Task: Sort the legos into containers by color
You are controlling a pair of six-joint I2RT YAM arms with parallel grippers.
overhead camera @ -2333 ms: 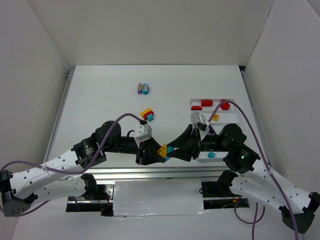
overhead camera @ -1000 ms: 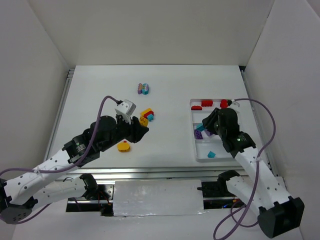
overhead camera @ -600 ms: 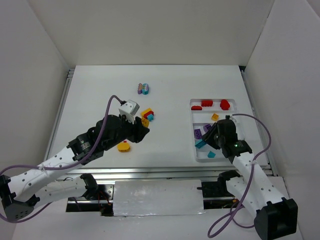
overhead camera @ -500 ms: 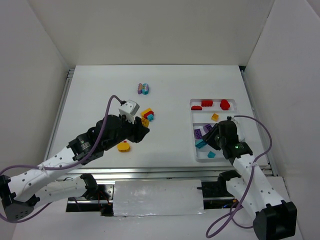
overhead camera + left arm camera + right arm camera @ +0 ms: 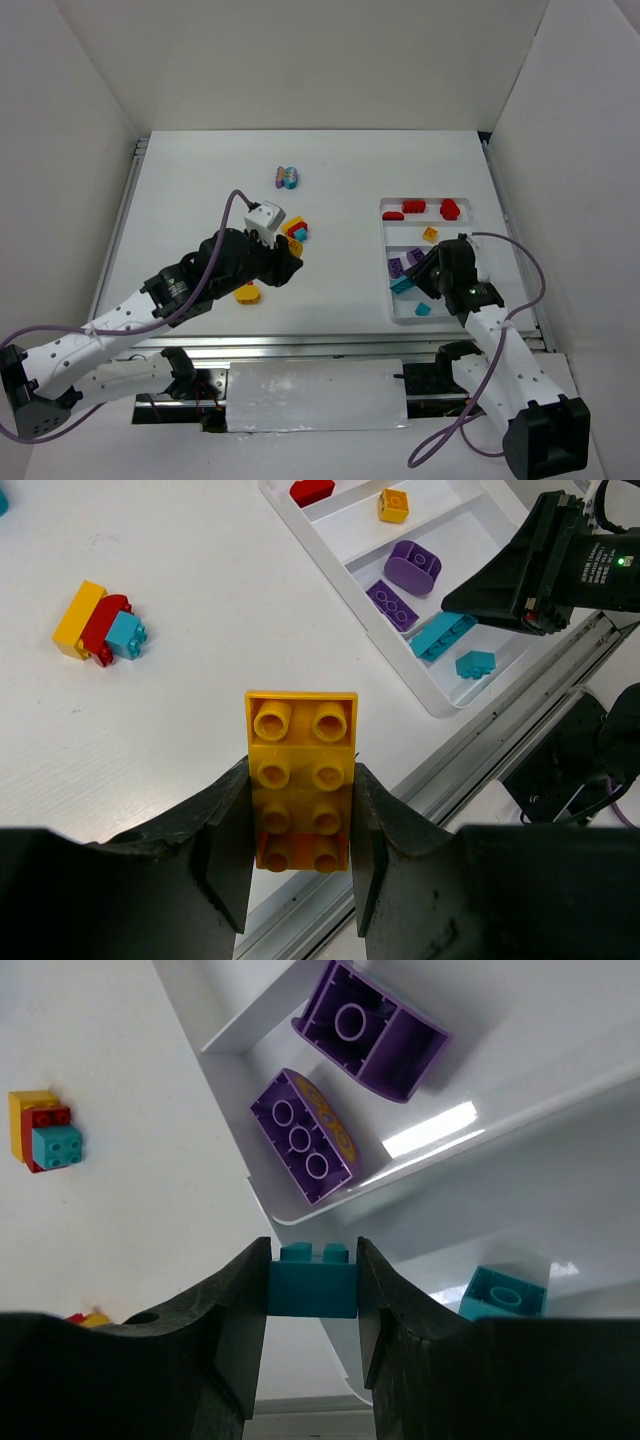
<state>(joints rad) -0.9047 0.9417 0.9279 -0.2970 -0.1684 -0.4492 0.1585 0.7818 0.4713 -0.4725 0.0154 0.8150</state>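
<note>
My left gripper (image 5: 288, 266) is shut on a yellow-orange brick (image 5: 302, 780), held above the table's near middle. My right gripper (image 5: 410, 281) is shut on a teal brick (image 5: 312, 1280), held over the near left edge of the white four-compartment tray (image 5: 405, 234). The tray holds red bricks (image 5: 412, 208), one small yellow brick (image 5: 429, 234), two purple bricks (image 5: 305, 1150) and a teal brick (image 5: 503, 1295). A yellow, red and teal cluster (image 5: 296, 229), a purple and teal cluster (image 5: 288, 177) and a yellow-orange piece (image 5: 247, 293) lie on the table.
White walls close in the table on the left, right and far sides. A metal rail (image 5: 320, 345) runs along the near edge. The right arm's purple cable (image 5: 520, 262) loops over the tray's right side.
The grippers, first together near the front edge, have drawn apart. The right one carried the teal brick to the tray. The left one sank a little with the yellow-orange brick and has just edged right.
</note>
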